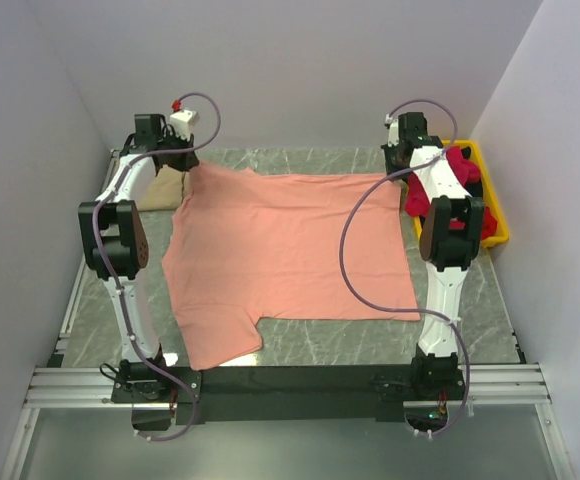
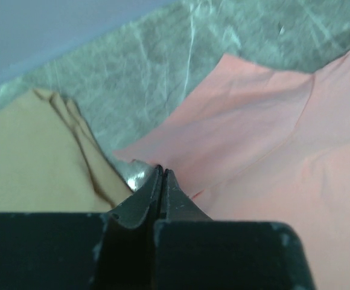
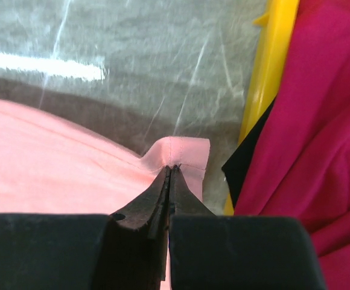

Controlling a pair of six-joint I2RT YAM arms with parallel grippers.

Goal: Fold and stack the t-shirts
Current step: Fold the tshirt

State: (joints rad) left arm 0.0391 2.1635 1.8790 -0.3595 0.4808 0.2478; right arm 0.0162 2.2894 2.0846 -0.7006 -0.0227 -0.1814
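My right pincer [image 3: 172, 166] is clamped on the hem corner of the salmon-pink t-shirt [image 1: 290, 250], just beside the wall of the yellow bin [image 3: 273, 60]. My left pincer [image 2: 161, 172] is pressed together at the shirt's opposite far corner, well apart from the bin. I cannot tell whether any cloth is actually caught between those fingers. That is my main worry: if the left side holds nothing, a lift would raise only the bin-side corner and drag the shirt askew. My right hold takes only a little of the hem, so a quick pull could slip it free. The crimson t-shirts [image 3: 320, 121] spilling over the bin could also snag me. Most of the pink shirt lies spread flat on the table [image 1: 370, 340], smooth, with faint creases. A tan t-shirt [image 2: 30, 157] sits folded beyond its corner farthest from the bin.
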